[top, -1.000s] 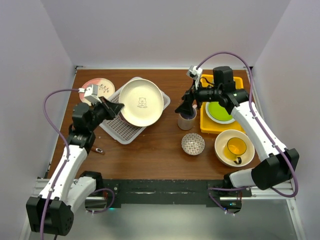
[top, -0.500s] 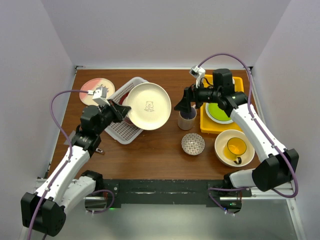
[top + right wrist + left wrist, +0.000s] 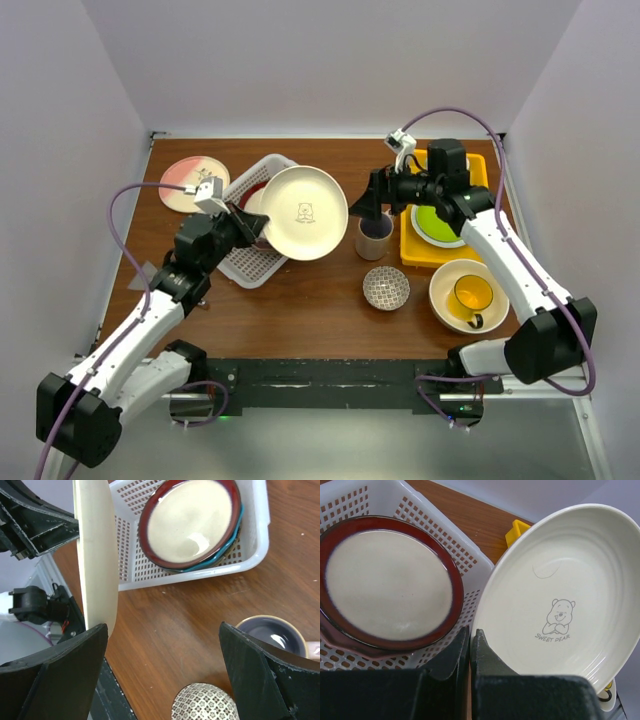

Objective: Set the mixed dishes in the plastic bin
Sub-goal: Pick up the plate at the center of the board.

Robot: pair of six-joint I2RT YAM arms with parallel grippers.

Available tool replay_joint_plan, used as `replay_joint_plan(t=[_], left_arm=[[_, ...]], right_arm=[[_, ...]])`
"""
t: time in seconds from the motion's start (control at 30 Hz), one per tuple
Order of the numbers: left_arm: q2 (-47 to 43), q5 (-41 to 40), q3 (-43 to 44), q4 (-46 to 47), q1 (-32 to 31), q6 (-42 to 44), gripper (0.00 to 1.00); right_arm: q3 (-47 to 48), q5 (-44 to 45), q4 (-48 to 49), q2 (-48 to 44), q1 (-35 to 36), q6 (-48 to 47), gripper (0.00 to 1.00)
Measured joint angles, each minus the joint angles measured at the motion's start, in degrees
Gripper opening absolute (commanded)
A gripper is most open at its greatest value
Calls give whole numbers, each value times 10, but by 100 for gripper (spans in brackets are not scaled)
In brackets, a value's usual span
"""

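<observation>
Shifted rightward off the bin [image 3: 240, 262], the cream plate [image 3: 304, 212] is hanging pinched in the left gripper [image 3: 470, 632]; the right gripper [image 3: 372, 207] is gaping empty. Next, likely: handing it over to the right gripper.

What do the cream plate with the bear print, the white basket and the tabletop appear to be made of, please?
The cream plate is probably glazed ceramic: smooth, softly glossy, with moulded rings and a printed bear. The white basket looks like moulded plastic: uniform lattice holes, dull sheen. The tabletop seems wood or wood-look laminate: brown grain streaks, satin finish.
</observation>
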Motion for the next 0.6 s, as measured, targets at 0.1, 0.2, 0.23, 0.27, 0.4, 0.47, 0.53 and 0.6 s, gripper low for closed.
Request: replay_joint_plan(t=[0.1,0.2,0.23,0.27,0.4,0.47,0.53,0.6], left_arm=[[7,-22,0,-2,-9,-2,0],[13,-38,1,-9,-15,-2,0],[14,-44,1,-14,-17,-2,0],[15,-49,1,-17,-19,-2,0],[15,-61,1,-19,-20,-2,0],[17,-65,3,-18,-23,-2,0],[24,-71,7,-18,-30,-4,0],[32,-83,14,-19,-40,-8,0]], right_arm=[[1,18,-5,-4,0,-7,98],[8,20,-12,-8,2,-13,98],[10,20,-13,-9,3,-15,98],[14,21,-15,-10,4,-18,98],[20,16,-17,-15,5,-24,98],[20,15,-16,-15,9,-24,98],[20,16,-16,-15,20,-23,98],[20,28,-16,-14,35,-23,98]])
